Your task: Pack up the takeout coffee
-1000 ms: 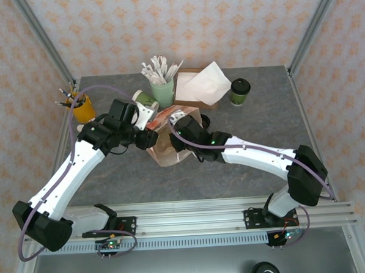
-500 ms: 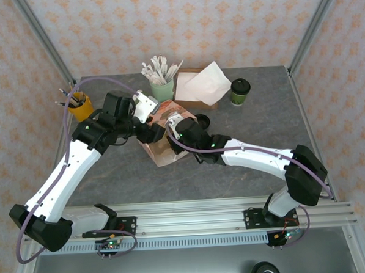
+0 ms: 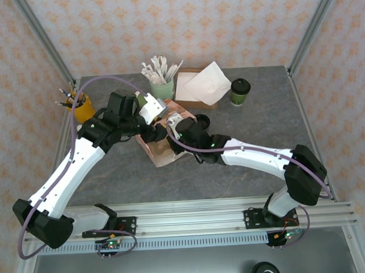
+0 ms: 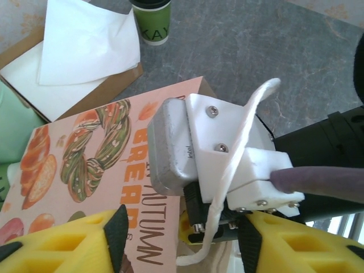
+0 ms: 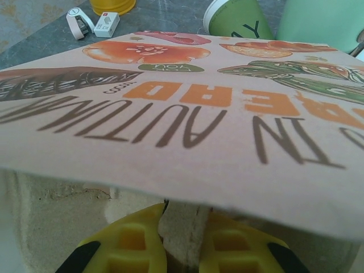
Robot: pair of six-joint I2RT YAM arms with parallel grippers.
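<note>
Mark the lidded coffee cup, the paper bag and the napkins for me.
lidded coffee cup (image 3: 240,84): top external view, on its black lid.
paper bag (image 3: 161,153): top external view, on its plain brown lower part.
napkins (image 3: 204,81): top external view, on the top white sheet.

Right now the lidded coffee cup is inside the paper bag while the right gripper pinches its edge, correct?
No: the top view shows the lidded coffee cup standing on the table beside the napkin box, not in the paper bag. The right gripper does pinch its edge.
</note>
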